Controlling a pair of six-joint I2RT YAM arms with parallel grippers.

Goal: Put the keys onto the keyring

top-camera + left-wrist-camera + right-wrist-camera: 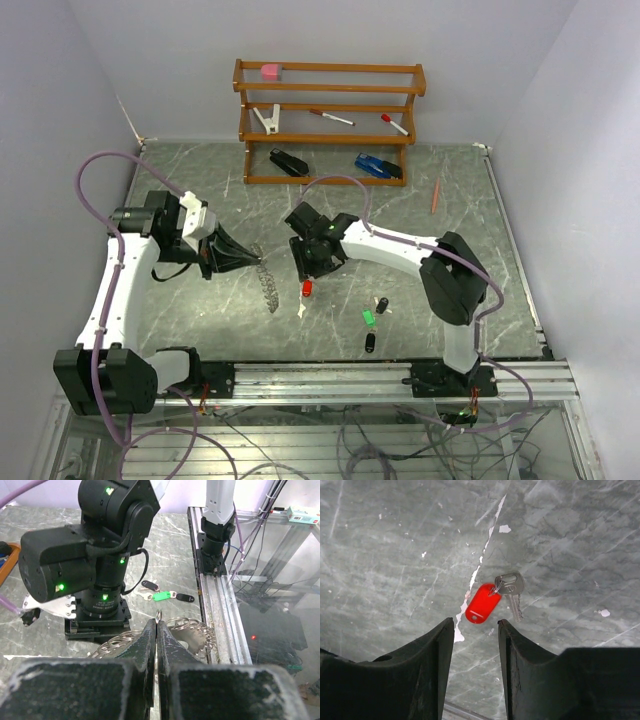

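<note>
Right claw (475,630): the red key (480,610) lies flat on the bench (395,555), directly below and just ahead of my fingertips. Its red plastic head points back into the gap between the jaws. The metal blade angles away to the right, clear of both fingers. The jaws stand moderately spread, with bare bench showing between them. They hold nothing and touch nothing. The key is not gripped.

Left claw (156,635): the jaws are pressed together, pinching the keyring (190,627). A small loop of wire sticks up at the fingertips, and the jagged silvery coils spread to either side of the fingers.

Top view: the keyring (268,285) trails from the left claw (240,260) toward the near edge of the bench (450,200). I cannot tell whether its lower end rests on the surface. The right claw (305,270) points down over the red key (307,289), which sits just right of the ring, near it but apart from it.

Other keys, all right of the red one and well apart from both claws:
- The green key (368,317) lies on the bench.
- One black key (381,304) is just beside the green key, on its far side.
- The second black key (370,342) is nearest the bench's front edge.
</note>
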